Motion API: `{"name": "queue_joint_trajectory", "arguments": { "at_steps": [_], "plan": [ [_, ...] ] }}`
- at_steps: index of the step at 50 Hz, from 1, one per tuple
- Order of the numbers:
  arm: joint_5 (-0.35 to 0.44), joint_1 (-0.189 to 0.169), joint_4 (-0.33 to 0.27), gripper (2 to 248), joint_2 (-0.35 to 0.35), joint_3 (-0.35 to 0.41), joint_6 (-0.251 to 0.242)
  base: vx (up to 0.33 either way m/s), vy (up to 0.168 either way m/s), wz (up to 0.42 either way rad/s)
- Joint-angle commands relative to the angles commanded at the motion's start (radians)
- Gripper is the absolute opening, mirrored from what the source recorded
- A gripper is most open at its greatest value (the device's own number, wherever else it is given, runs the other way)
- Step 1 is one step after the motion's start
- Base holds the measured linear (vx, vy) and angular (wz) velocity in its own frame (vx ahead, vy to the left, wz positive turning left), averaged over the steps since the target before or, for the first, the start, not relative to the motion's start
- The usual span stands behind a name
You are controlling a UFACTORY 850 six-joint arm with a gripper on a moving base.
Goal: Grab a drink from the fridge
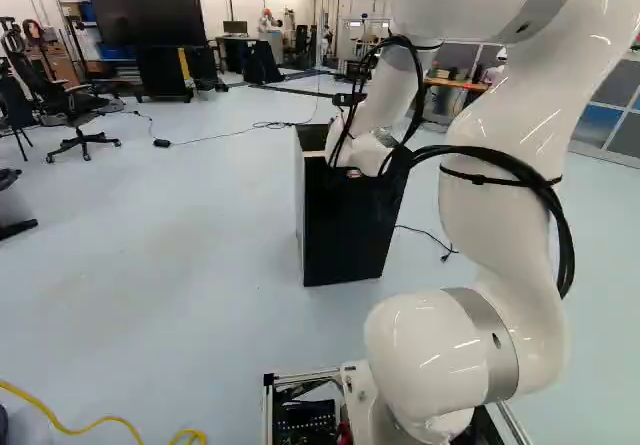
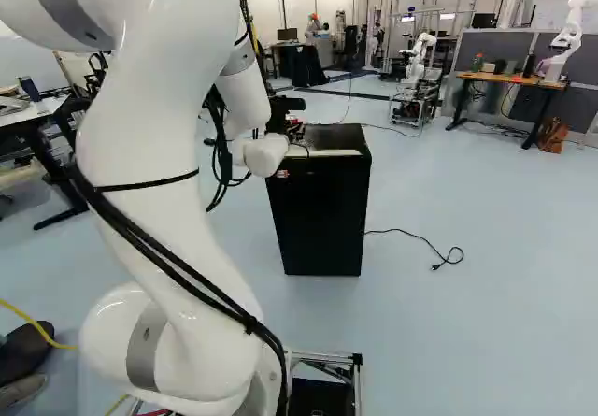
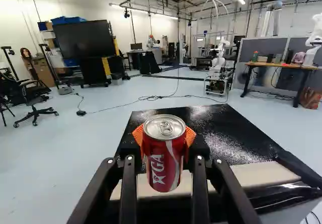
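In the right base view my gripper (image 2: 295, 136) is at the near top edge of the black fridge (image 2: 322, 210), partly hidden by the arm. The left base view has the fridge (image 1: 345, 220) behind my wrist. Seen from the wrist, the gripper (image 3: 164, 135) is shut on a red soda can (image 3: 163, 163), with an orange pad pressed to either side of it. The can stands upright between the fingers, its silver lid showing. Beyond and beneath it spreads the fridge's glossy black top (image 3: 221, 131), with a pale strip along its near edge. Whether the can touches the fridge, I cannot tell.
A cable with a plug (image 2: 448, 259) lies on the floor right of the fridge. Farther off are an office chair (image 1: 75, 130), a large screen (image 1: 145, 12), a wooden table (image 2: 509, 78) and another robot (image 2: 416, 61). A yellow cable (image 1: 70, 427) lies near the base.
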Motion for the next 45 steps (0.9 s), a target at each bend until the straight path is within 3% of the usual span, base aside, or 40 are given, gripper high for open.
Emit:
{"name": "queue_joint_trajectory", "arguments": {
  "at_steps": [45],
  "plan": [
    [-0.11,0.013,0.007,98,0.337,0.374,-0.033,0.0,0.0,0.0]
  ]
}}
